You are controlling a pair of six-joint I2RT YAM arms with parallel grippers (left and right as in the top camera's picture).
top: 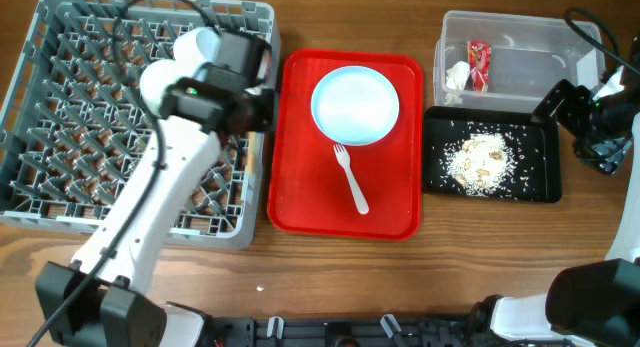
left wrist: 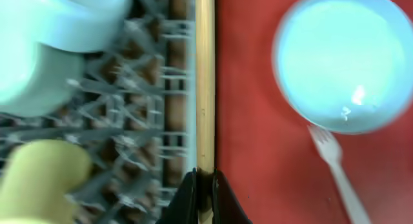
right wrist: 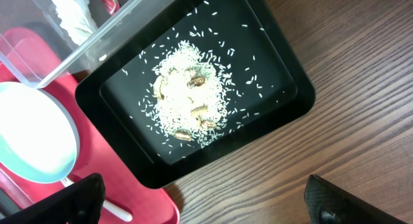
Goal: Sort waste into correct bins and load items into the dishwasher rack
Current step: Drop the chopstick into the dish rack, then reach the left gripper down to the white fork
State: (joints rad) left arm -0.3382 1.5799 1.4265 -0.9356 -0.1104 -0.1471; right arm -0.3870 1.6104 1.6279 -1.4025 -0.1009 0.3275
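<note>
Although the left arm [top: 170, 197] partly hides it from overhead, the left wrist view shows the wooden chopstick [left wrist: 205, 88] clenched between the two fingers of the left pincer [left wrist: 204, 185]. It runs straight up the frame along the line where the dishwasher rack [top: 60, 117] meets the red tray [top: 300, 187]. Cannot tell whether the stick touches either. Rack contents, left wrist view: pale blue bowl [left wrist: 77, 11] at the top, a blurred pale greenish dish [left wrist: 26, 75] just below it, and a yellow-green cup [left wrist: 45, 179] lower down, all among the pegs. On the red tray, the pale blue plate [top: 355, 105] sits toward the far end and looks clean. The white plastic fork [top: 352, 179] lies just beside its near rim, tines toward the plate. The clear tub [top: 515, 52] at the far right of the counter [top: 330, 277] holds the red snack wrapper [top: 479, 65] and the crumpled white tissue [top: 457, 77], side by side at its left end. The black tray [top: 490, 155], just in front of the tub and beside the red tray, holds the rice scraps [top: 480, 159]: a central heap with a few brownish bits, plus loose grains scattered around it. The right pincer [right wrist: 203, 198] is released, its fingers spread wide and gripping nothing. It hangs above the counter at the right edge of the black tray.
</note>
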